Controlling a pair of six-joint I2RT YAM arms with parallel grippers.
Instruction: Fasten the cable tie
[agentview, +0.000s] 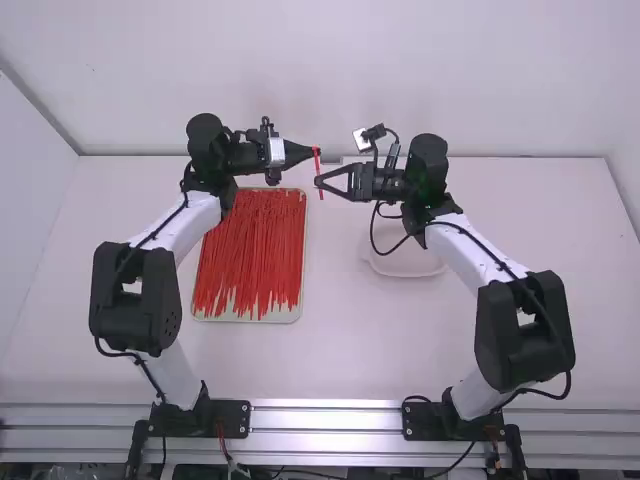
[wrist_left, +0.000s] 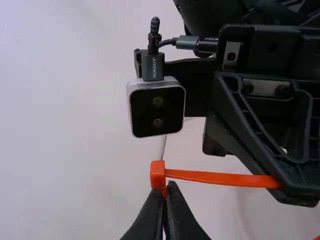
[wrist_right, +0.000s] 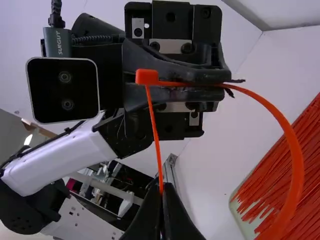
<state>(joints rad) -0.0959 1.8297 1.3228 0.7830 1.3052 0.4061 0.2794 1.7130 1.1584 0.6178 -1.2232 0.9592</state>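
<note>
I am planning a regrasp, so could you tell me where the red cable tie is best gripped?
On the straight strap below the head, coming from opposite the left gripper and pinching its flat faces: that stretch runs straight and unobstructed, whereas the loop bows and would probably flex.

Red cable tie (agentview: 317, 160) held upright at the tip of the left gripper (agentview: 303, 152), right gripper (agentview: 322, 181) set against it from 4 o'clock, tray (agentview: 245, 319) of spare ties (agentview: 252, 255) laid at 7 o'clock, white table (agentview: 100, 200) beneath
</note>
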